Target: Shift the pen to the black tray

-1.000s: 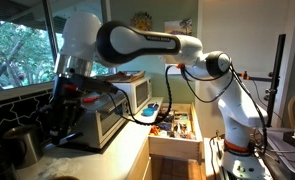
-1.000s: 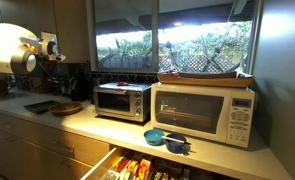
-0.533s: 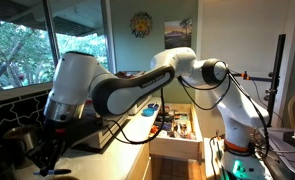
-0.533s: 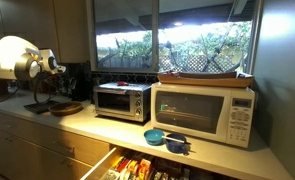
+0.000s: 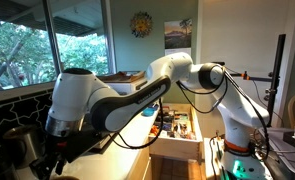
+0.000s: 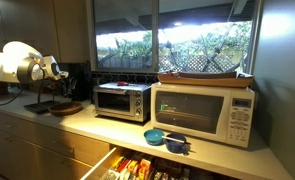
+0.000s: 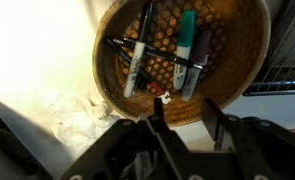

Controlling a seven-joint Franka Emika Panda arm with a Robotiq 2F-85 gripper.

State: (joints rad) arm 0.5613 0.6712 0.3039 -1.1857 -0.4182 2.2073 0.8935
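Nearest us in the wrist view, the pincer (image 7: 185, 128) hangs with its dark fingers partly open and nothing between them, just over the near rim of a round brown woven basket (image 7: 245, 70). Several pens (image 7: 192, 78) lie loosely crossed inside it, among them a white-barrelled marker with a black cap (image 7: 137, 58) and a green-capped marker (image 7: 187, 40). Crumpled white paper (image 7: 75, 118) touches the basket on one side. On the other side a flat black ribbed tray (image 7: 287, 75) sits just beside it. In an exterior view the bulky white arm (image 5: 97, 95) leaves the basket in sight. Farther along the pale table (image 6: 97, 125) stand a silver toaster oven (image 6: 122, 101), a white microwave (image 6: 204, 113) and blue bowls (image 6: 167, 139), well apart from the basket.
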